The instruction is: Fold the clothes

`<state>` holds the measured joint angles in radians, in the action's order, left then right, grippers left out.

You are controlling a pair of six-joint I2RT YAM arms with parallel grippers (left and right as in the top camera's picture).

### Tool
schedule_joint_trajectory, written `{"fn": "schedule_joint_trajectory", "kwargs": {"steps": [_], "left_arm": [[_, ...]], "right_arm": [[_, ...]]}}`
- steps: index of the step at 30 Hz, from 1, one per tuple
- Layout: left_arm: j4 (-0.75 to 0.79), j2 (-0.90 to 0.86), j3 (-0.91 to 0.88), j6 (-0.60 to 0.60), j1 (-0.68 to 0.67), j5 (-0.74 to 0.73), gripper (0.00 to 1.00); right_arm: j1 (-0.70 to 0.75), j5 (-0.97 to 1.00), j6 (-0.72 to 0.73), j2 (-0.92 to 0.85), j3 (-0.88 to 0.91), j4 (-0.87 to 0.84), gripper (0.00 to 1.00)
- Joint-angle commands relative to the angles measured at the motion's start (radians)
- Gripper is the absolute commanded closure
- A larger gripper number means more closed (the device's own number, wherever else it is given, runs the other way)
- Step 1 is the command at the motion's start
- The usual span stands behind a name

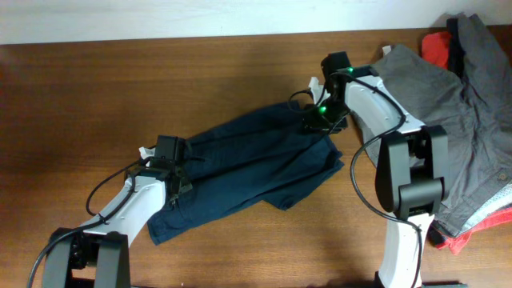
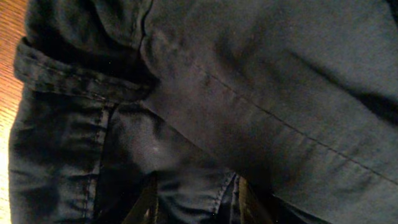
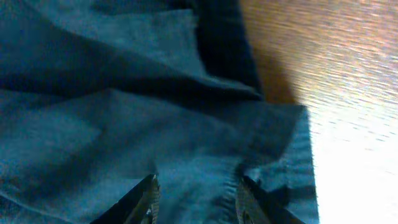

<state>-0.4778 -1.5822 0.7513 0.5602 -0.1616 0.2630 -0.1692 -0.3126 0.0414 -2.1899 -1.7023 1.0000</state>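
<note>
Dark navy-blue shorts (image 1: pixel 248 164) lie spread diagonally across the middle of the wooden table (image 1: pixel 200 72). My left gripper (image 1: pixel 176 178) rests on their lower-left end. In the left wrist view its fingers (image 2: pixel 196 202) are apart, with navy cloth (image 2: pixel 249 93) wrinkled between them. My right gripper (image 1: pixel 320 120) is at the shorts' upper-right end. In the right wrist view its fingers (image 3: pixel 196 199) are apart, just above navy cloth (image 3: pixel 124 124) beside a hem edge. Neither gripper has lifted cloth.
A pile of grey shorts (image 1: pixel 432 96) lies at the right side of the table, with red-orange pieces (image 1: pixel 436 48) at its back and near the front right edge (image 1: pixel 480 228). Bare wood shows right of the hem (image 3: pixel 348 93).
</note>
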Motion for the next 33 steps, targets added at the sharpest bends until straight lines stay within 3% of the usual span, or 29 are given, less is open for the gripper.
{"fn": "schedule_joint_trajectory", "kwargs": {"steps": [1,4,8,11,14,21,24,27,33], "left_arm": [[-0.021,-0.019,-0.016,-0.009,0.003,0.022,0.58],[-0.022,-0.019,-0.016,-0.009,0.003,0.022,0.58],[-0.021,-0.019,-0.016,-0.009,0.003,0.022,0.58],[-0.021,-0.019,-0.016,-0.009,0.003,0.022,0.58],[-0.021,-0.019,-0.016,-0.009,0.003,0.022,0.58],[-0.024,-0.019,-0.016,-0.009,0.003,0.022,0.58],[-0.027,-0.019,-0.016,-0.009,0.003,0.022,0.58],[-0.028,-0.019,-0.016,-0.009,0.003,0.022,0.58],[-0.038,-0.019,-0.016,-0.009,0.003,0.022,0.57]], "right_arm": [[-0.008,-0.003,-0.008,-0.010,0.010,0.006,0.55],[-0.008,-0.088,-0.076,-0.008,0.010,0.064,0.57],[-0.009,-0.262,-0.303,0.008,0.010,0.200,0.63],[-0.023,-0.245,-0.418,0.008,0.011,0.275,0.62],[-0.065,-0.140,-0.429,0.003,0.023,0.241,0.62],[-0.132,-0.103,-0.365,-0.045,0.030,0.091,0.62],[-0.131,0.004,-0.232,-0.068,0.031,0.000,0.68],[-0.125,0.119,-0.082,-0.065,0.029,-0.132,0.66],[-0.110,0.135,0.005,-0.062,0.005,-0.409,0.63]]}}
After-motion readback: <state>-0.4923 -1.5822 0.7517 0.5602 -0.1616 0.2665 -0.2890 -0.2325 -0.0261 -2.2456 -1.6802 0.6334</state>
